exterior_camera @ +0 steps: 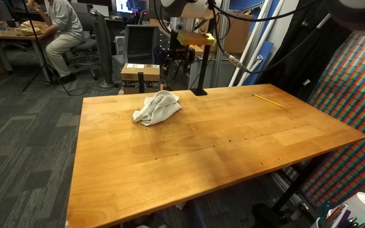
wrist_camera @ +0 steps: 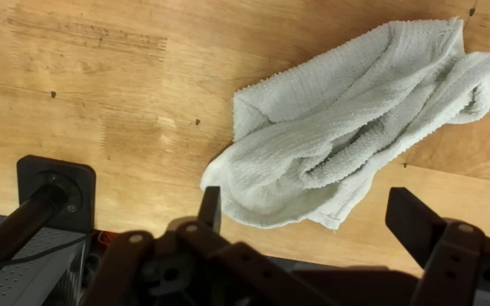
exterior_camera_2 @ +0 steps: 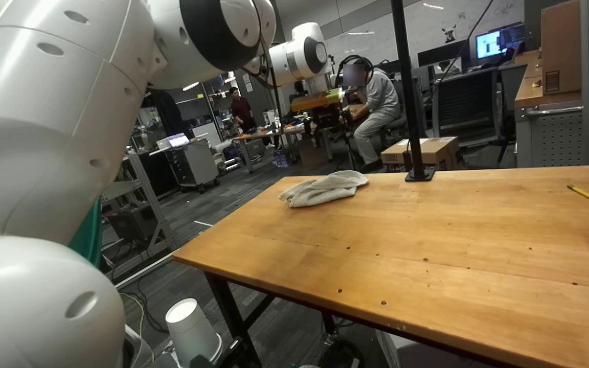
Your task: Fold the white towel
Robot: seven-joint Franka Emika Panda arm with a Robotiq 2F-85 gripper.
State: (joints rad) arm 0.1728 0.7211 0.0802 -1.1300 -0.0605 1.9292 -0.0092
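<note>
- Presently, one white towel (wrist_camera: 334, 127) is lying crumpled on the wooden table (exterior_camera: 201, 171), near the edge where a black post (exterior_camera_2: 408, 87) is standing; ridges are running along its length, so it is probably calling for spreading before any neat fold.
- One gripper (wrist_camera: 304, 208) is hanging above the table, touching nothing; it is pointing downward, presumably so as to be meeting the towel from overhead.
- Two fingers (wrist_camera: 211, 210) are standing wide apart, holding nothing; in the wrist view much of the towel's rounded end is showing between them, suggesting a pinch there.
- The post is rising from a flat black base (exterior_camera: 199, 92) at the table's edge, likely serving as a support; its top is not showing, and any sideways sweep is calling for care.
- One yellow pencil (exterior_camera: 267, 100) is resting well apart from the towel in both exterior views, seemingly playing no part.
- No orderly fold is showing, so the task is probably only beginning.
</note>
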